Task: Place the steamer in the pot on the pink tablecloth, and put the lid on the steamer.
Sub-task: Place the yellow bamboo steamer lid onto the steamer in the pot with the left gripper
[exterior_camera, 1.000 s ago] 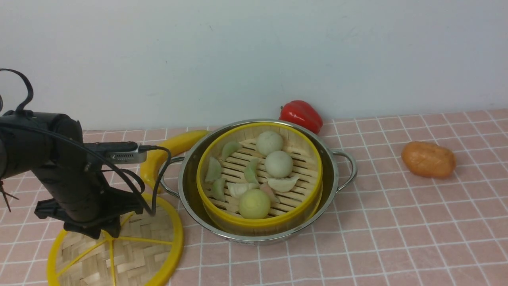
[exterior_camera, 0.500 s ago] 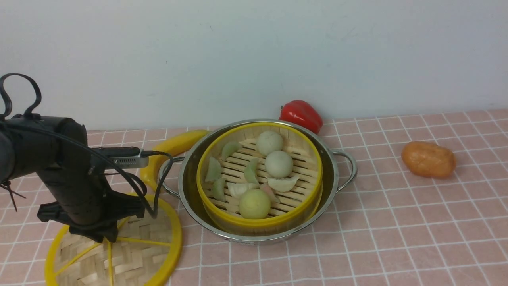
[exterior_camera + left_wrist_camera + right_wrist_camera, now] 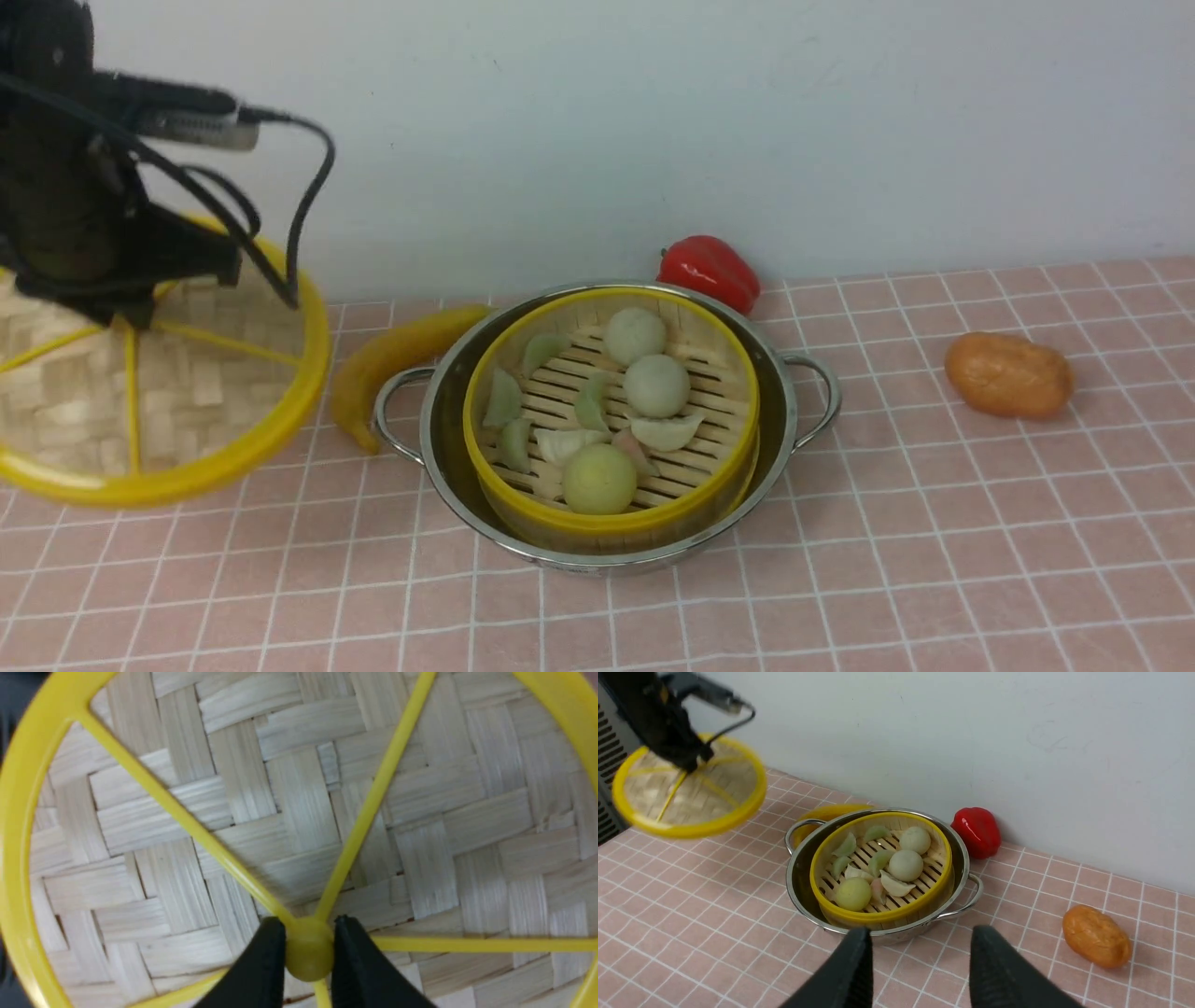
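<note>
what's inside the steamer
Inside the steamer, on its slatted floor: three round balls, two pale and one yellow-green, with pale green and whitish crescent-shaped pieces and a pinkish one. The slats directly beneath them are covered, so what lies there can't be seen.

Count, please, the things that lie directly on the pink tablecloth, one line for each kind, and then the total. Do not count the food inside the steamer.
Pot: 1
Banana: 1
Red pepper: 1
Bread roll: 1
Total: 4
</note>
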Motion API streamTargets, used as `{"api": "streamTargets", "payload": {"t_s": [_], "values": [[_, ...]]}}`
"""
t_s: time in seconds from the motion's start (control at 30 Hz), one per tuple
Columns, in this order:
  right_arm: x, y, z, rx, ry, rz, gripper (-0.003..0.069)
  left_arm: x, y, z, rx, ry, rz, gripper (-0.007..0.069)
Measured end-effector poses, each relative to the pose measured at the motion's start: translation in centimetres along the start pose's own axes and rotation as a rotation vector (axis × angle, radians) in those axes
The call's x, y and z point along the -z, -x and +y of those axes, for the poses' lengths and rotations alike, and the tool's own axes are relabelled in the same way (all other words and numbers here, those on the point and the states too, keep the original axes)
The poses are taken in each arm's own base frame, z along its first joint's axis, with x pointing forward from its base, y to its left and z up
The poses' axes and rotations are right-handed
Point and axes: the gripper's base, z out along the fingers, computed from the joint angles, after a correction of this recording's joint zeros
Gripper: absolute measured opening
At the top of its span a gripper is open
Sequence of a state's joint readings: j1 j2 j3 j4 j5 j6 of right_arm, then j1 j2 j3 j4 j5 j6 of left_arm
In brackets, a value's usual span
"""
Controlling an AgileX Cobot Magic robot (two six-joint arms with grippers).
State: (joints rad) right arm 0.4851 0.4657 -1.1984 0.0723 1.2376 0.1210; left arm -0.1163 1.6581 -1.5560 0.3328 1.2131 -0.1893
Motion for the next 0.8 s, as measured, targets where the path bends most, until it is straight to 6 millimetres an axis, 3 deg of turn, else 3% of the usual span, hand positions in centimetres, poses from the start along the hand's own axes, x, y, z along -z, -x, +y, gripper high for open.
{"api": "streamTargets", "payload": {"t_s": [0.07, 0.17, 0.23, 0.27, 0.3, 0.4, 0.57, 0.8], "values": [[0.0, 0.0, 0.0, 0.0, 0.0, 0.0, 0.0302, 2.6, 1.1, -3.2, -0.061, -0.098, -0.082, 0.0119], [0.0, 0.0, 0.0, -0.001, 0.0, 0.0, 0.0302, 4.4, 1.5, -8.2, -0.163, -0.189, -0.127, 0.0119], [0.0, 0.0, 0.0, -0.004, 0.0, 0.0, 0.0302, 4.3, 1.4, -11.9, -0.231, -0.232, -0.126, 0.0119], [0.0, 0.0, 0.0, -0.004, 0.0, 0.0, 0.0302, 4.1, 1.4, -12.6, -0.246, -0.237, -0.123, 0.0119], [0.0, 0.0, 0.0, -0.004, 0.0, 0.0, 0.0302, 3.3, 1.3, -15.1, -0.292, -0.254, -0.115, 0.0119], [0.0, 0.0, 0.0, -0.004, 0.0, 0.0, 0.0302, 1.1, 1.0, -19.5, -0.37, -0.272, -0.079, 0.0119], [0.0, 0.0, 0.0, -0.007, 0.003, 0.0, 0.0302, -1.6, 1.0, -22.7, -0.405, -0.281, -0.024, 0.0119], [0.0, 0.0, 0.0, -0.018, 0.004, 0.0, 0.0302, -2.6, 1.7, -23.6, -0.408, -0.283, -0.037, 0.0119]]}}
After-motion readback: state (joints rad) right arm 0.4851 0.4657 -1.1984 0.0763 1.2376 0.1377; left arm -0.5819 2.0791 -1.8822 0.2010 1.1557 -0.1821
